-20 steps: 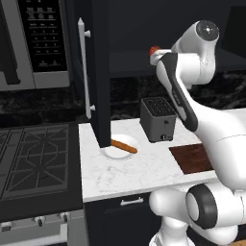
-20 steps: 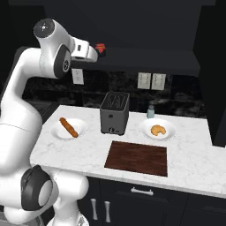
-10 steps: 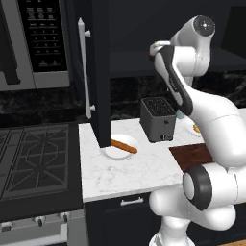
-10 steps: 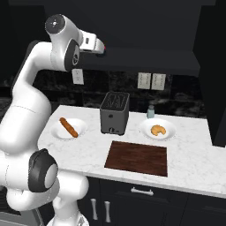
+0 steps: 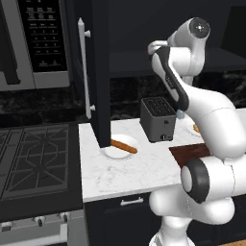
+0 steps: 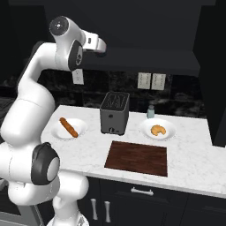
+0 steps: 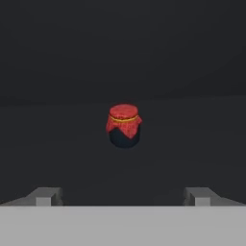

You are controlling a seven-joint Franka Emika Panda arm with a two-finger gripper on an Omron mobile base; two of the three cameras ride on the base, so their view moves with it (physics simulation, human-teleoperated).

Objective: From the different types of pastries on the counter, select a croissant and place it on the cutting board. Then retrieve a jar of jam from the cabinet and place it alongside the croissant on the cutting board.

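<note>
The arm has swung further toward the open cabinet (image 5: 96, 72) over the last second, its hand now reaching into the dark shelf space above the toaster (image 6: 114, 112). From the hand's own camera, the jam jar (image 7: 124, 125) sits dead ahead on the shelf, well apart from the gripper (image 7: 124, 196), whose fingers stand wide with nothing between them.

Oddly, the croissant (image 6: 157, 130) lies on its white plate (image 6: 170, 128) at the far right of the counter (image 6: 194, 163), and the cutting board (image 6: 137, 157) is bare, so the first half of the job looks undone while the arm goes for the jam.

To take the jar well, I'd say the hand should go straight in, keeping the jar centred between the fingers, and close around the dark body below the red cloth top rather than on the cloth itself.

The jar shows from the hand camera. The right base camera gives the board, the croissant and the stick pastry (image 6: 68, 127) on its left plate; the left one shows the cabinet door (image 5: 101, 77) swung out over that pastry (image 5: 124, 145).
</note>
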